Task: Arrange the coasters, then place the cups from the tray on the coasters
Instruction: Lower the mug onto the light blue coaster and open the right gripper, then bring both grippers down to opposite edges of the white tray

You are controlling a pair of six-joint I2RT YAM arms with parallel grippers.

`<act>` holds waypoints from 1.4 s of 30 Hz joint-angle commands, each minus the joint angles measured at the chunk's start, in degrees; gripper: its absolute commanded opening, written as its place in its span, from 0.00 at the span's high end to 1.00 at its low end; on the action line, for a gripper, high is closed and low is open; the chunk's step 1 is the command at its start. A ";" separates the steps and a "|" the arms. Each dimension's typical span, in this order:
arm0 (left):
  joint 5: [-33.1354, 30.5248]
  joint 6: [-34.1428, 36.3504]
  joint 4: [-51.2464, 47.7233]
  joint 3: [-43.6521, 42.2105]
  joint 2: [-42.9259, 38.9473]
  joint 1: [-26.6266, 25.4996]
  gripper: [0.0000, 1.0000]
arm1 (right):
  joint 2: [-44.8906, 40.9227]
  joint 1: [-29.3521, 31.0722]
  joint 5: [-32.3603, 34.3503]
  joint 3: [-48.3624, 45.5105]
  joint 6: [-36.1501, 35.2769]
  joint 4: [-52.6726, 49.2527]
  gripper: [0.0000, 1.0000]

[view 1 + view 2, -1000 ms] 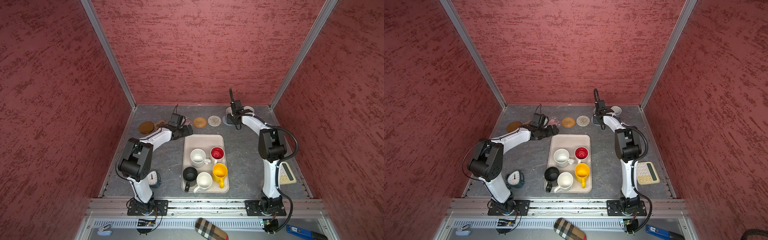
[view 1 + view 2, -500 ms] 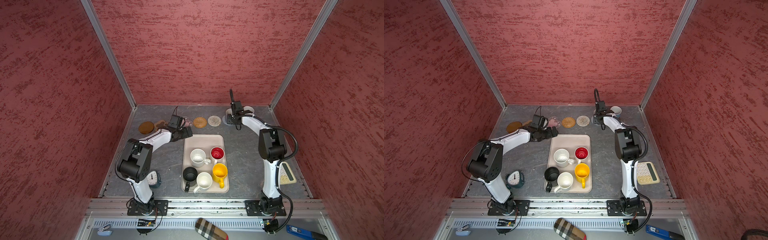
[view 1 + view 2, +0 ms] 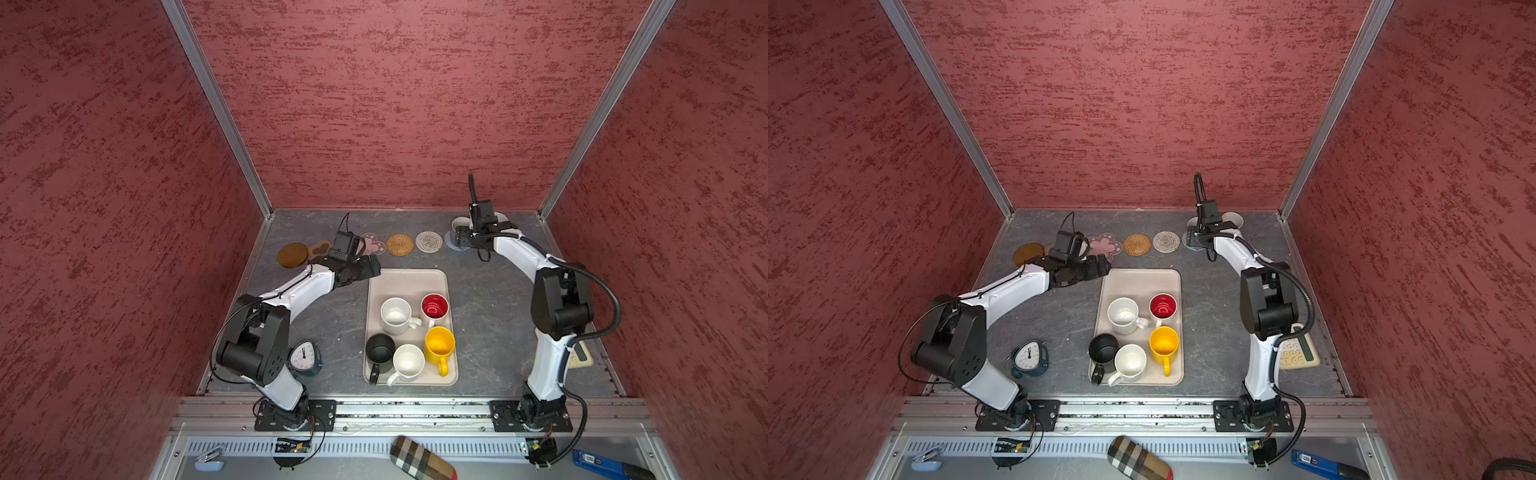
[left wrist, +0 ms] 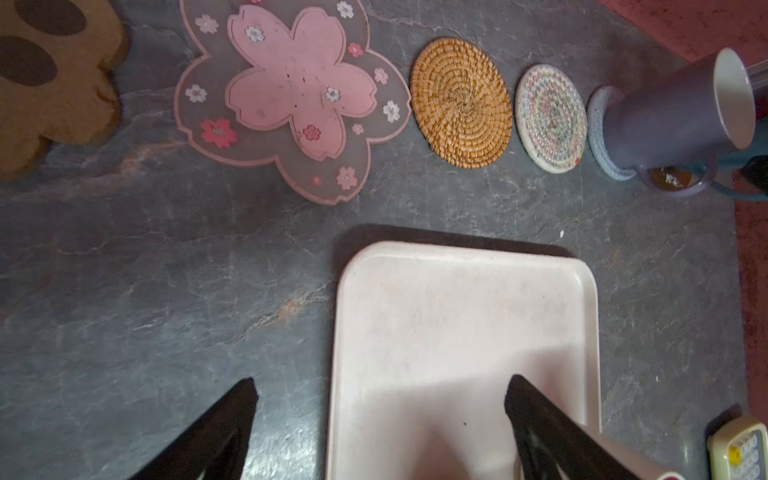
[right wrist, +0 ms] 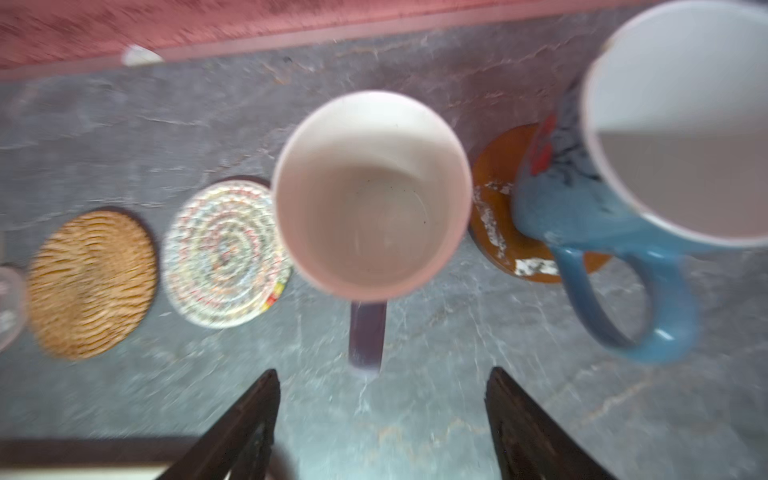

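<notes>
Coasters line the back: brown disc (image 3: 292, 254), tan paw (image 3: 319, 248), pink flower (image 4: 291, 91), rattan (image 4: 461, 102) and whitish woven (image 4: 550, 118). The lavender cup (image 5: 370, 195) stands on the grey round coaster (image 4: 598, 137). Beside it the light blue cup (image 5: 623, 199) sits on a second brown disc (image 5: 498, 208). My right gripper (image 5: 382, 374) is open just in front of the lavender cup's handle, not touching it. My left gripper (image 4: 380, 382) hangs open and empty over the tray's (image 3: 409, 282) far left corner. Several cups stand on the tray: two white, red-inside (image 3: 434, 307), yellow (image 3: 439, 345), black (image 3: 379, 349).
A small clock (image 3: 305, 358) stands by the left arm's base. A cream calculator (image 3: 1298, 351) lies at the right edge behind the right arm. Red walls close the back and both sides. A plaid case (image 3: 422, 459) lies below the front rail.
My right gripper has opened and let go of the lavender cup, which stays on its coaster. The left gripper has drifted slightly to the left.
</notes>
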 commanded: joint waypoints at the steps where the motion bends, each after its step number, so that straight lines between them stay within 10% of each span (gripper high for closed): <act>1: 0.77 1.52 -2.05 -2.80 -2.58 0.20 0.20 | -6.73 -0.09 -2.99 -4.99 1.30 2.98 0.23; 6: 1.13 1.21 -1.36 -7.56 -5.54 -0.91 0.48 | -14.37 0.54 -8.39 -16.81 4.58 8.28 0.30; 19: -1.39 -0.49 1.85 -15.42 -6.01 -6.18 0.62 | -18.11 7.44 -12.43 -36.50 8.33 15.34 0.38; 42: 0.68 -1.55 6.04 -17.70 -1.05 -8.32 0.84 | -14.89 12.50 -13.55 -41.70 10.20 18.21 0.64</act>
